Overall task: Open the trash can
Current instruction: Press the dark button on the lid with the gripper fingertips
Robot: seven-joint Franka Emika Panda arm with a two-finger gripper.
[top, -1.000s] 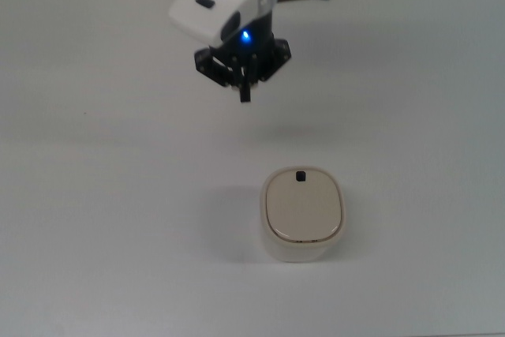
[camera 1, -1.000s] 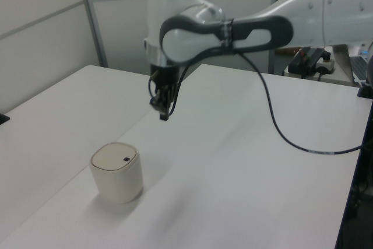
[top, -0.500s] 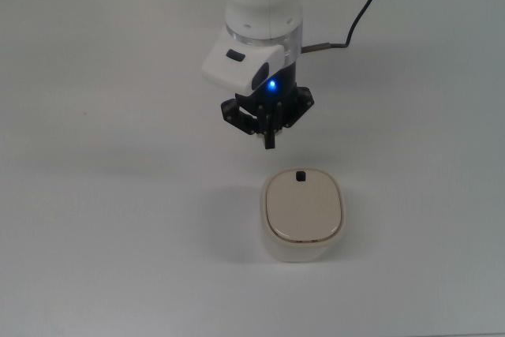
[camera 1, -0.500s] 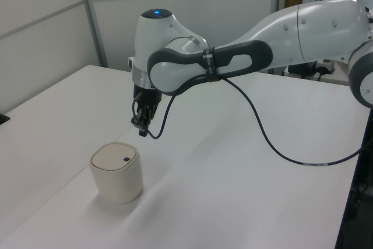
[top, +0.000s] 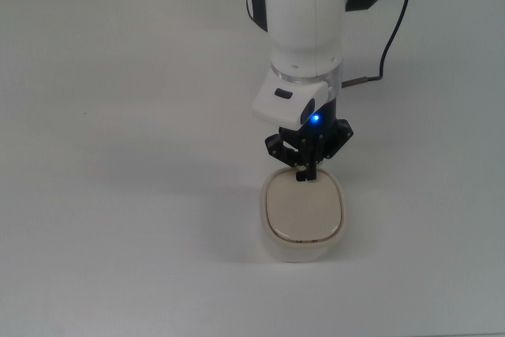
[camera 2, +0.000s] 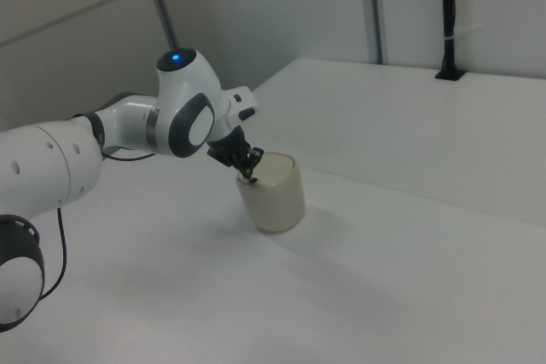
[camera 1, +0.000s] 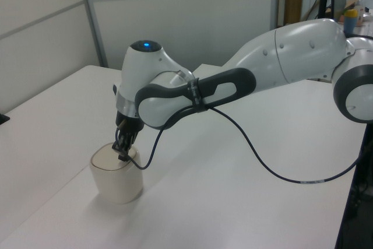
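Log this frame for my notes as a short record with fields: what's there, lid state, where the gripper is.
object: bin, cream, on a white table
lid: beige lid down, flat
gripper: gripper tip at the lid's rim, at the top view's upper edge of the bin
jaws: together
button: hidden under the tip
contact: looks touching; cannot confirm

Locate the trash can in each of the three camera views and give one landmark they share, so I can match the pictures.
Top view: the trash can sits low, right of centre, lid closed.
Left view: trash can at lower left, on the table.
Right view: trash can near the middle, slightly to the right view's left.
Shared landmark: the pincer at the lid's rim in every view, under the arm's blue light.
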